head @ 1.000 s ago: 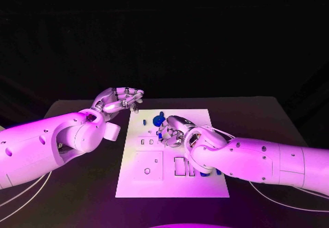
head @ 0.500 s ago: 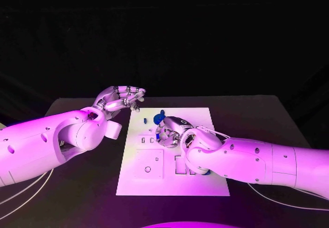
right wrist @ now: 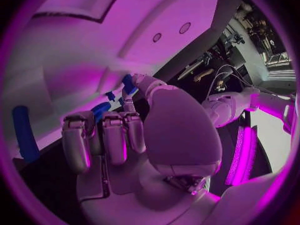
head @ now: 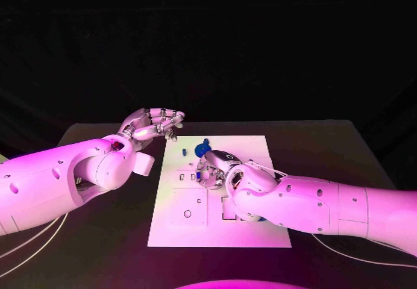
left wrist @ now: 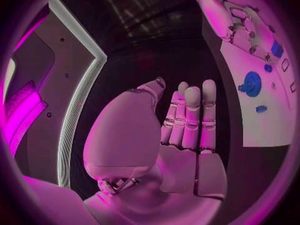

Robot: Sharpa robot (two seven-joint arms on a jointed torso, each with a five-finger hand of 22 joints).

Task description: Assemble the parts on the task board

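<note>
Black table; right hand over task board

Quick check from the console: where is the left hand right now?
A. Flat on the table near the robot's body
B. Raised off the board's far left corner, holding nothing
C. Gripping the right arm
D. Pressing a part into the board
B: in the head view the left hand is lifted beside the far left corner of the board, and its wrist view shows its palm empty with the fingers extended.

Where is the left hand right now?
In the head view, the left hand hovers off the far-left corner of the task board, fingers curled and holding nothing, apart from the right hand over the board.
</note>
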